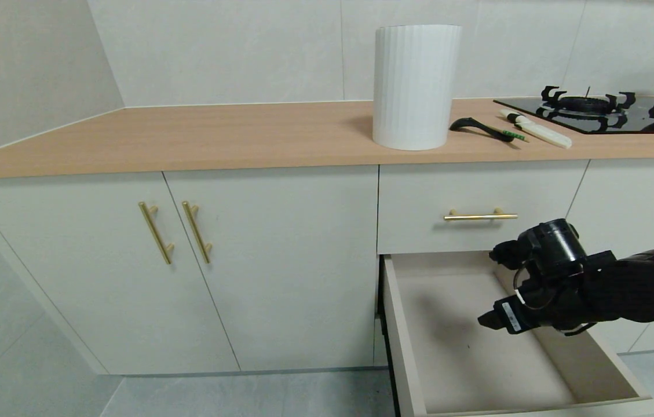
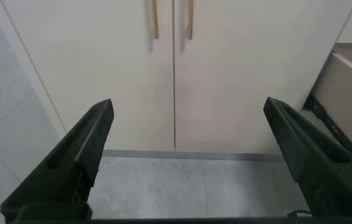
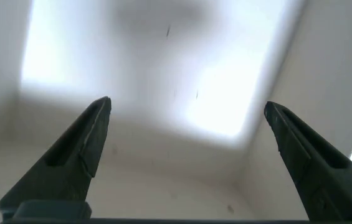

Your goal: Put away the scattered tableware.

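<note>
**Tableware on tabletop; drawer open; both hands apart**

The tabletop (image 1: 245, 136) carries a tall white ribbed canister (image 1: 413, 87), standing upright. The tableware lies between it and the black hob (image 1: 593, 113). A black spoon (image 1: 477, 126) lies just beside the canister's base. A white knife (image 1: 538, 132) lies near the hob's front corner. A thin green-handled piece (image 1: 513, 135) lies between the two; its kind cannot be told.

Below the tabletop, the upper drawer front (image 1: 477, 197) with its gold handle is closed. The drawer (image 1: 399, 324) beneath it stands pulled out, its pale floor bare in the head view.

The right hand (image 1: 490, 286) hangs over the open drawer, near its back right part, fingers wide apart and gripping nothing. In its wrist view the drawer floor and walls show between the fingers.

The left hand (image 2: 187, 104) faces the two closed cupboard doors (image 2: 101, 74) low down, near the floor tiles (image 2: 163, 186), fingers wide apart and gripping nothing. The open drawer's side shows at the edge of that view.
</note>
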